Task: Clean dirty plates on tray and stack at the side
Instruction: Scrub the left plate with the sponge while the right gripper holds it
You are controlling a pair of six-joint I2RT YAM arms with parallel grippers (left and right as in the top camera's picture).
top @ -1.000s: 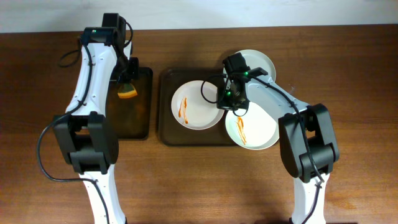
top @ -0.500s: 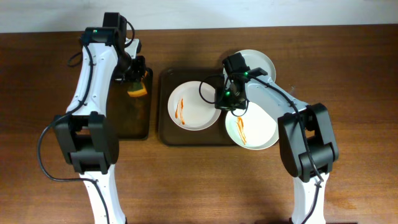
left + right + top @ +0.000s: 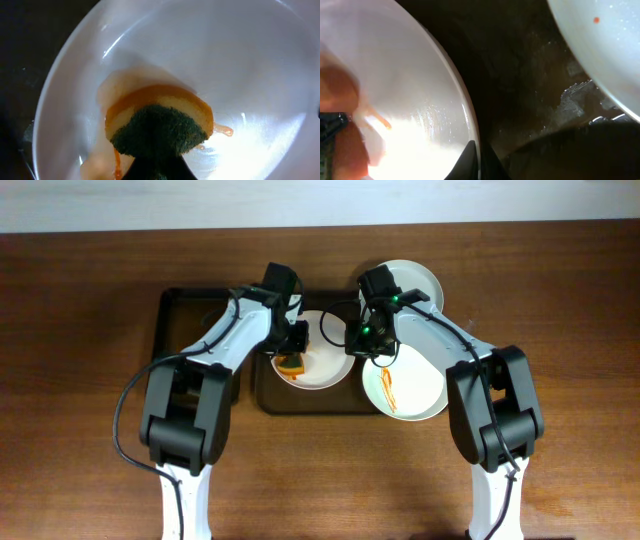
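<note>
The brown tray (image 3: 268, 395) lies at the middle of the table (image 3: 80, 380), and the centre plate (image 3: 322, 352) rests flat inside it, towards its left half. The left gripper (image 3: 291, 348) reaches in over the tray's left rim, its jaws clenched on a sponge (image 3: 291, 364). In the left wrist view this sponge (image 3: 157, 125) shows a dark green scouring side and a yellow body, and its yellow face is pressed against the bottom of the plate (image 3: 240, 60). A pale orange film of sauce (image 3: 125, 82) is smudged around it, with a small drip at its right. The right gripper (image 3: 365, 345) sits at the centre plate's right edge, over the tray's right half. Its wrist view is close and dim, but the rim (image 3: 465, 107) seems to run down between the two fingers (image 3: 487, 159), so the jaws look pinched on that rim. The near plate (image 3: 415, 395) lies just right of the tray's near right corner, its edge overlapping the tray's rim, and it carries an orange smear (image 3: 388, 388). The far plate (image 3: 410, 278) sits at the tray's far right corner, partly under the right arm. A black tray (image 3: 180, 315) lies just left of the brown one, beneath the left arm.
</note>
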